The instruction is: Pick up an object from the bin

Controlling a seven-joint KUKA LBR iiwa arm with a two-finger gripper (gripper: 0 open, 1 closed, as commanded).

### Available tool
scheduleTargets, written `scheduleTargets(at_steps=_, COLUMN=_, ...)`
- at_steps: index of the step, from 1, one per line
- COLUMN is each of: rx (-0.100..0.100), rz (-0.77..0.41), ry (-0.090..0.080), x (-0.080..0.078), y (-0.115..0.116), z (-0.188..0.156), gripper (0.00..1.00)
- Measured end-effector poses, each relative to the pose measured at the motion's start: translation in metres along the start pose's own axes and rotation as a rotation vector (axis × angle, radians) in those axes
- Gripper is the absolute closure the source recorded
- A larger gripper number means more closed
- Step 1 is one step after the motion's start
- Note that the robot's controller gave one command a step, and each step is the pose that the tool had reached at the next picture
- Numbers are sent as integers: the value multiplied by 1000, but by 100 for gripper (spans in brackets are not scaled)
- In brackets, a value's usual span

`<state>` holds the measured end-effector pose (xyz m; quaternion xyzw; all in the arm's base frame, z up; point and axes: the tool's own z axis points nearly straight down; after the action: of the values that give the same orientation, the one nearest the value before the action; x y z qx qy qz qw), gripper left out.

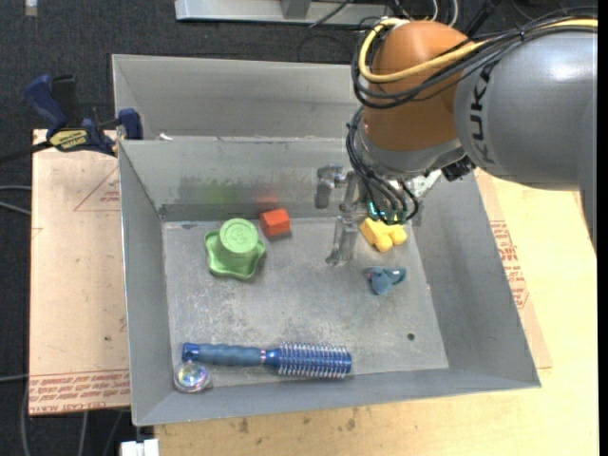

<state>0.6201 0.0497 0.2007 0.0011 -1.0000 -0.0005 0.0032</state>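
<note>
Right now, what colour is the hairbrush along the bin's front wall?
Blue: the hairbrush shows clearly in the camera view.

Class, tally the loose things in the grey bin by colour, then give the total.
Blue: 2 (hairbrush, small piece)
Green: 1 (lobed lid)
Orange: 1 (block)
Yellow: 1 (chunk)
Silvery: 1 (ball)
Total: 6

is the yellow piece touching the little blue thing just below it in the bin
Apart. The camera view shows a strip of bare grey bin floor between the yellow piece and the small blue piece.
</note>
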Motion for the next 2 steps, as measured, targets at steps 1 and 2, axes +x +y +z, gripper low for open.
scheduleTargets(at_steps=1, rx=-1, rz=-231, ry=0, x=91, y=49, z=48, gripper=0)
scheduleTargets(at_steps=2, rx=0, rz=-273, ry=-13, x=128, y=66, z=113, gripper=0)
